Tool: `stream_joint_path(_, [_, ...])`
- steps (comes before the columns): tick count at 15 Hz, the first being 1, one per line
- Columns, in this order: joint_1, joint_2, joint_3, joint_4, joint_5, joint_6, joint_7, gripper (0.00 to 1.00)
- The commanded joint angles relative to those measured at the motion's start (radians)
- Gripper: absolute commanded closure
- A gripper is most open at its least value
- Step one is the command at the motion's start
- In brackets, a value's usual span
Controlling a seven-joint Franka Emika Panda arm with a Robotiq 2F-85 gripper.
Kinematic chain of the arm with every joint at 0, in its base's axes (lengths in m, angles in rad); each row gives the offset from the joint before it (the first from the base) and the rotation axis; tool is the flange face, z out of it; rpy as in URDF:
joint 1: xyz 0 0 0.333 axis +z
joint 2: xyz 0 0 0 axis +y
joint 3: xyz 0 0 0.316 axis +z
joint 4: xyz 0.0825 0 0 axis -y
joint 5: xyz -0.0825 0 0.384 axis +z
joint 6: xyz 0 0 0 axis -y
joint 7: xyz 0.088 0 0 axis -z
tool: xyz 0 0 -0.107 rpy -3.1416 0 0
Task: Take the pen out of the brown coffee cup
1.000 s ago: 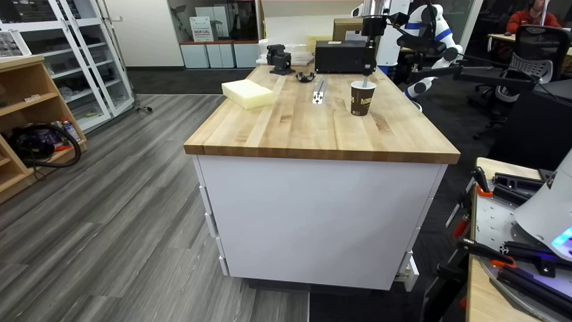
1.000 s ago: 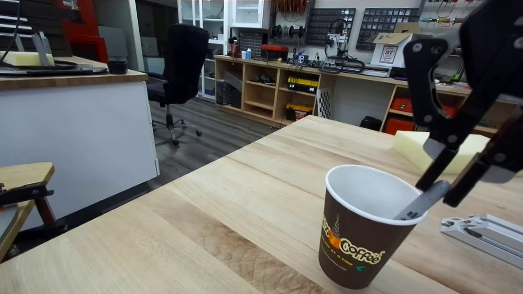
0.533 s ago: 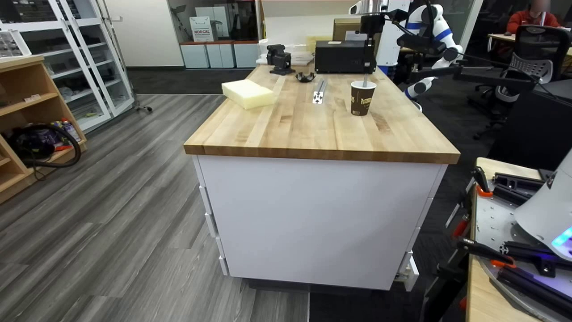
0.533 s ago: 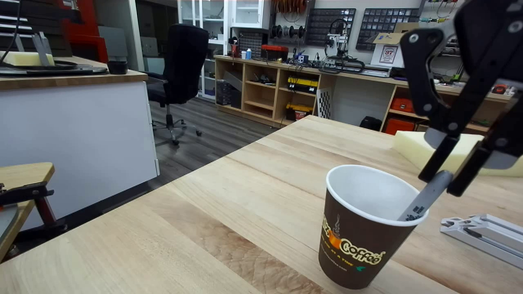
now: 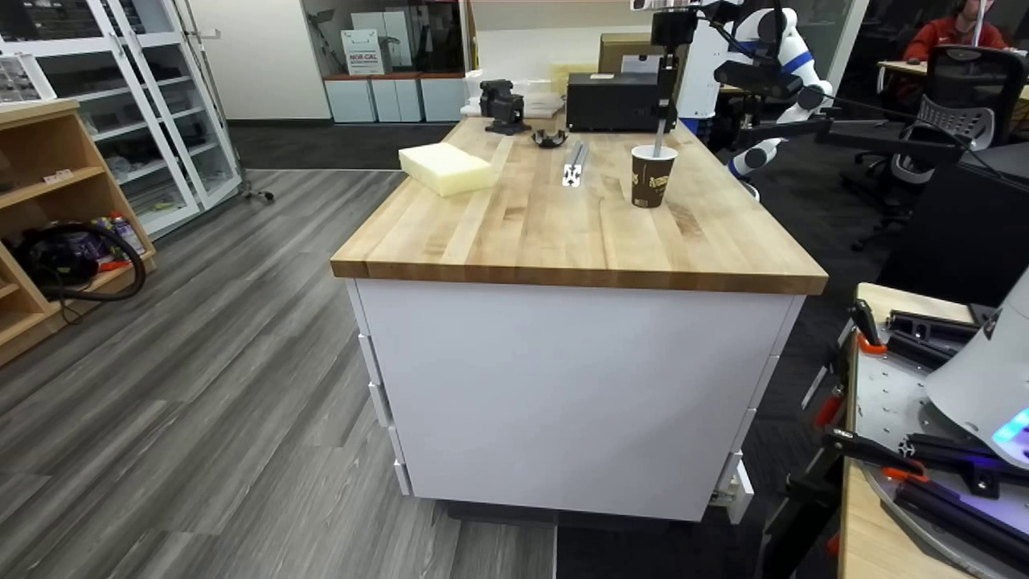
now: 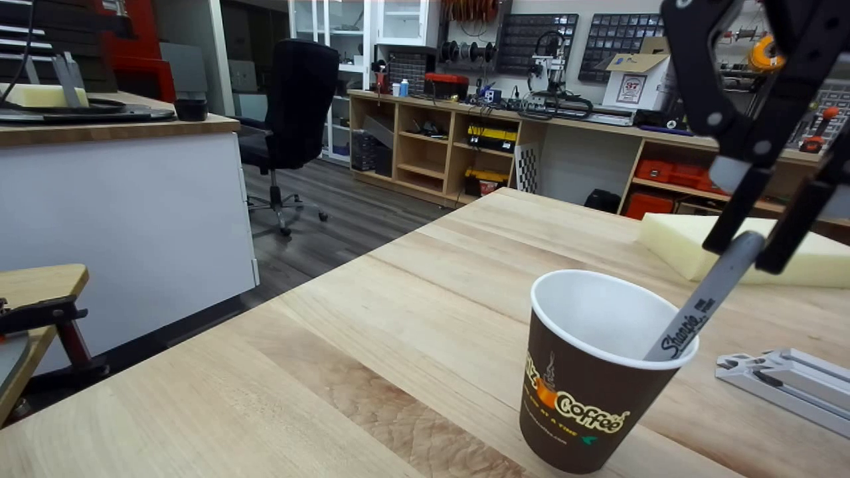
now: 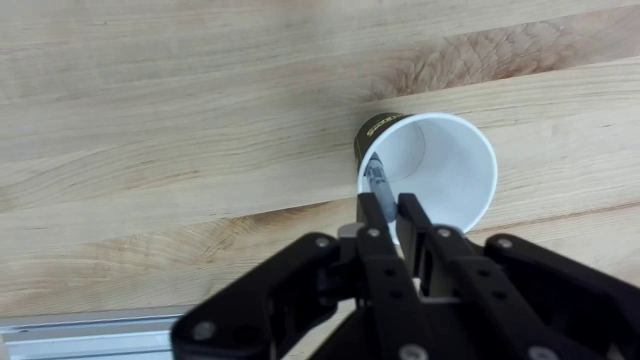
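Observation:
The brown coffee cup stands upright on the wooden table, with a white rim and white inside. It also shows in an exterior view and the wrist view. The pen is a grey Sharpie marker, tilted against the cup's rim. Its upper part is above the rim, and its lower end is inside the cup. It also shows in the wrist view and an exterior view. My gripper is above the rim, its fingertips closed on the pen's top end.
A pale yellow foam block and a silver metal rail lie near the cup. The rail also shows in the wrist view. A black box, a black vise-like tool and a small black part stand farther back.
My gripper has risen, and the pen has come up with it, so more of the pen and its lettering shows above the rim. The cup has barely shifted.

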Motion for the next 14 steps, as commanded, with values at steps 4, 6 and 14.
stream_joint_path(4, [0.039,-0.119,0.01,-0.087,-0.033,-0.013,0.052,0.93])
stream_joint_path(6, [0.056,-0.146,0.016,-0.107,-0.046,-0.01,0.069,0.93])
stream_joint_path(14, [0.183,-0.271,0.053,-0.215,-0.334,0.002,0.326,0.93])
